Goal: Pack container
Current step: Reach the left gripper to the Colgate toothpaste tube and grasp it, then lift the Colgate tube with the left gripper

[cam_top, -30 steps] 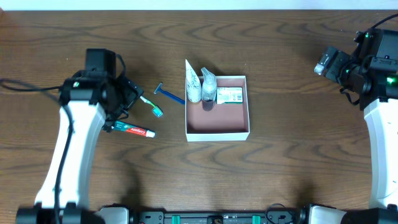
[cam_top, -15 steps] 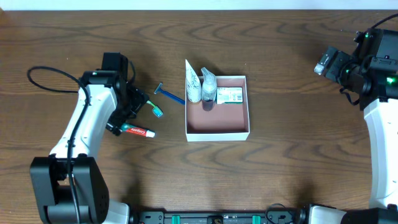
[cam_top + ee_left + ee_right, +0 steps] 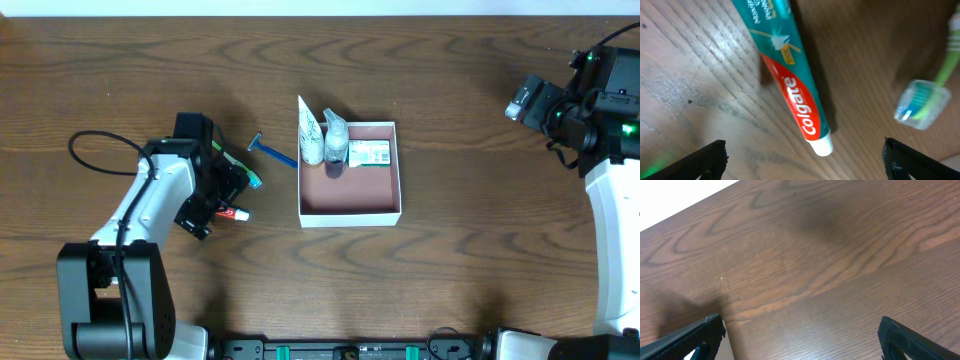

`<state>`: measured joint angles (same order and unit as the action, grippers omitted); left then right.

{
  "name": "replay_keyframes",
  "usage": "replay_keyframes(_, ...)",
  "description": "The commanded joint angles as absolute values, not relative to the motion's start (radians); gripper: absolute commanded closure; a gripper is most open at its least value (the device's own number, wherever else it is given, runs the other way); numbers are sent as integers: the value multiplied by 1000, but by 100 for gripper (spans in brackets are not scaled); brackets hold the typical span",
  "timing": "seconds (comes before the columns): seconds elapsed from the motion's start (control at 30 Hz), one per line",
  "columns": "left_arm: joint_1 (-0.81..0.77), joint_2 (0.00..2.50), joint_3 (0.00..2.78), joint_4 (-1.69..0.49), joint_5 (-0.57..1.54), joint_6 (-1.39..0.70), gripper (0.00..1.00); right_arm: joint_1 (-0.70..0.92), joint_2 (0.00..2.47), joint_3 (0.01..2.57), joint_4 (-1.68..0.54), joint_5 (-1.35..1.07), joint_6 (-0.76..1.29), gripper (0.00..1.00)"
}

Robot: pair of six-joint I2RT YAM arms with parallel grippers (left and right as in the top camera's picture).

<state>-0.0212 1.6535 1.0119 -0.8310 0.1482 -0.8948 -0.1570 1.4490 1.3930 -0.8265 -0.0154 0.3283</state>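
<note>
Your left fingers [image 3: 707,157], apart, hover over the toothpaste [image 3: 790,85], lying eleven-to-five o'clock in the wrist view; right arm [image 3: 603,190] far off.

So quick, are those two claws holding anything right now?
Left gripper: open, holding nothing, above the toothpaste tube.
Right gripper: open, holding nothing.

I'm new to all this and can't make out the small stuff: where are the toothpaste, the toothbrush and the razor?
toothpaste [image 3: 797,102], left wrist view, on the red Colgate band of the tube.
toothbrush [image 3: 921,102], left wrist view, on its head.
razor [image 3: 275,154], overhead view, on the blue handle.
</note>
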Motion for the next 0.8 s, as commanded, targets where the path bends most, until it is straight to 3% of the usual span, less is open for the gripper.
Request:
replay_keyframes(0.0, -15, 1661, 967, -796, 151, -916, 1, -163, 1446, 1406, -828, -19, 317, 1)
replay_keyframes(0.4, -15, 1661, 830, -606, 149, -977, 1, -163, 1446, 1406, -828, -19, 316, 1)
replay_keyframes(0.53, -15, 1661, 828, -594, 141, -1036, 14, -163, 1446, 1406, -828, -19, 316, 1)
replay_keyframes(0.77, -15, 1661, 828, -589, 138, -1069, 53, -163, 1446, 1406, -828, -19, 316, 1)
